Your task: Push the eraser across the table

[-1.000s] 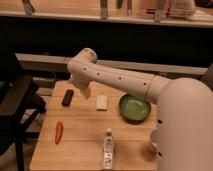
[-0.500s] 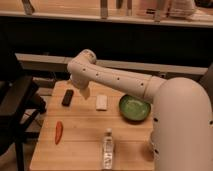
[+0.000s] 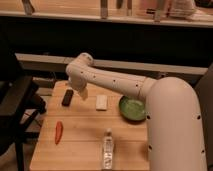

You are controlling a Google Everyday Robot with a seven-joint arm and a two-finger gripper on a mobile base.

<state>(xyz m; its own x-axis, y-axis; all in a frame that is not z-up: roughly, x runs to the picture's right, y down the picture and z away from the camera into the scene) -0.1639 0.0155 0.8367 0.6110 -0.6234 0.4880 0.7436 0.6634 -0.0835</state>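
"Six things lie on the tabletop (image 3: 85, 142). Which one is ours?"

"The eraser (image 3: 67, 97). It is the small black oblong block with rounded corners, dull and dark against the pale boards. It lies flat near the far left corner, close to the left edge, with its long side running roughly from far edge to near edge."

"And the end effector (image 3: 82, 93)?"

"Well above the boards just to the right of the eraser, between it and the whitish block (image 3: 101, 102). It does not touch the eraser; I cannot tell whether it is open or closed. It shows as one pale lump at the end of the arm (image 3: 110, 80). I see nothing held in it."

"So how far along is the push?"

"At the very start, I judge. The approach is not done yet and the travel is still to come. Nearly the whole width of the tabletop lies between the eraser and the right edge."

"Which way could it go?"

"From that side a shove would send it leftward, where little board remains. Toward the near edge there is more room, though the red-orange chili (image 3: 58, 131) lies along that line."

"The rest?"

"The green bowl (image 3: 132, 108) sits toward the right edge and the clear bottle (image 3: 107, 145) by the near edge, both well apart from the eraser."
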